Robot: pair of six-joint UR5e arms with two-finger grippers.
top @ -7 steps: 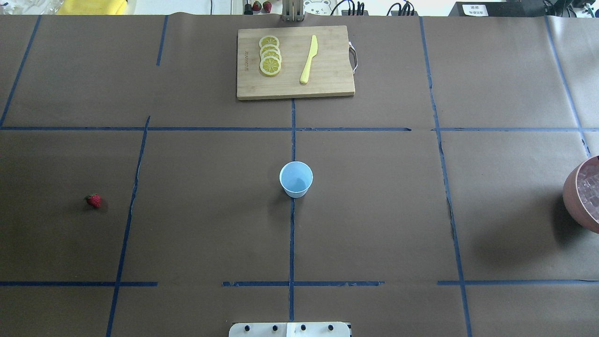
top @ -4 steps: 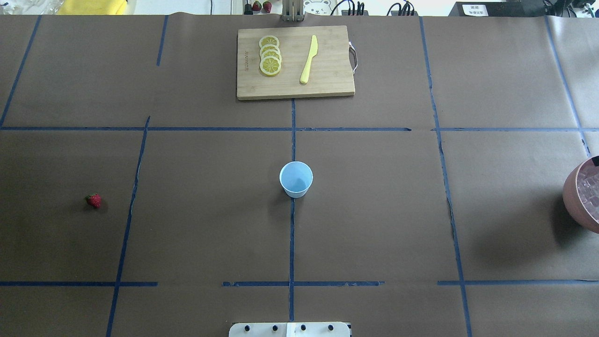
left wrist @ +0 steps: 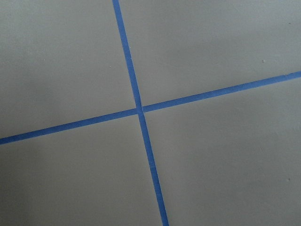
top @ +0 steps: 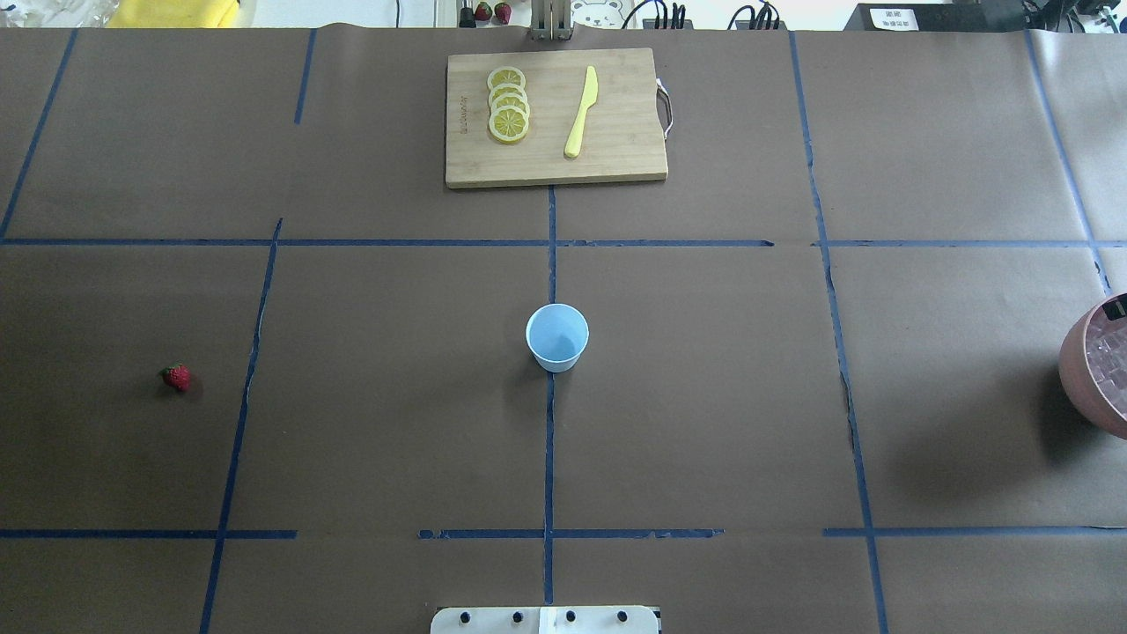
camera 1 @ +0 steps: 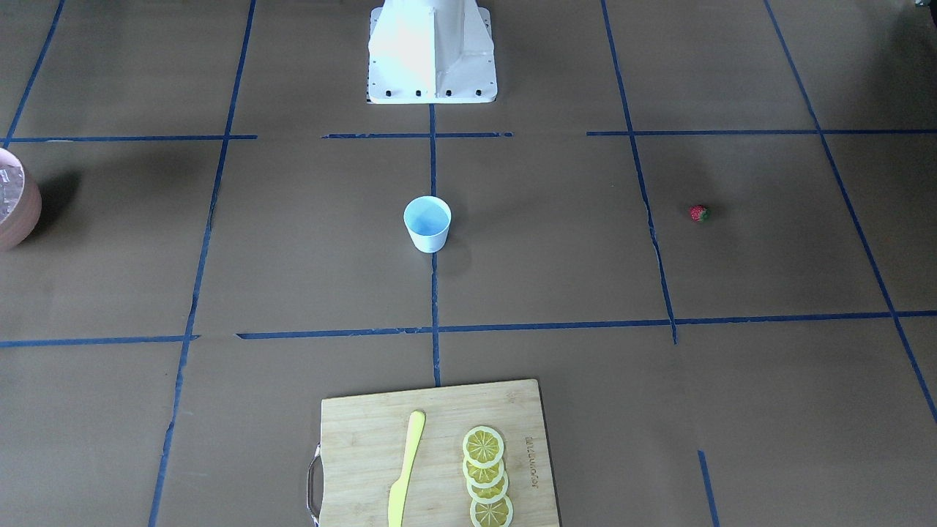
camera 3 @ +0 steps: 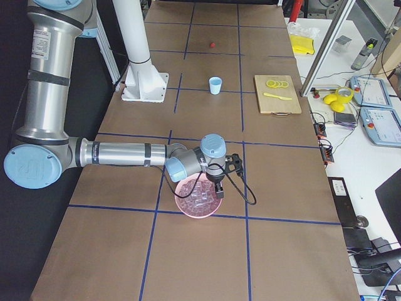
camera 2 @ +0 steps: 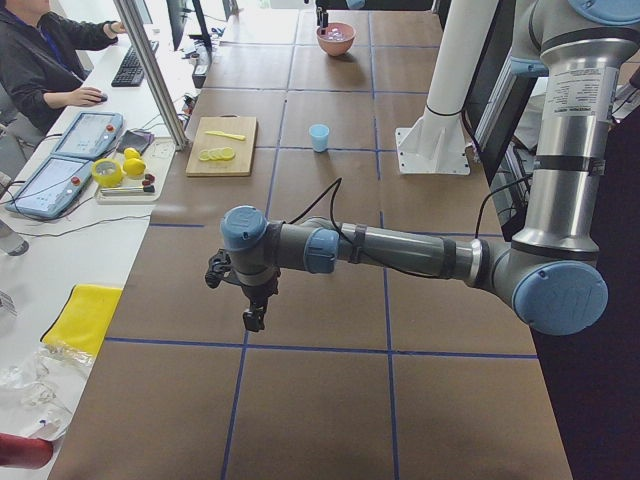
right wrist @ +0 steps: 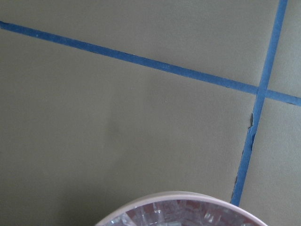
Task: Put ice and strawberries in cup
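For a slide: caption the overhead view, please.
Empty cup mid-table, strawberry left, bowl of ice right, lemon slices and knife on board.

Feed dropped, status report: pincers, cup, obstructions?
Left pincer over blue tape cross, right pincer over pink round bowl of clear ice cubes; open or shut unreadable. Small pale blue tapered cup empty, mid-table. Tiny red strawberry apart, robot's left. Nothing blocking.

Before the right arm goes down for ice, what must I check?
1. The cup stands upright and empty: ok.
2. The ice is in the pink bowl: ok.
3. The right gripper hangs over the bowl's rim: ok.
4. The right gripper is open: cannot tell.
5. The strawberry lies on the table, apart from the cup: ok.
6. The left gripper is far from the cup: ok.
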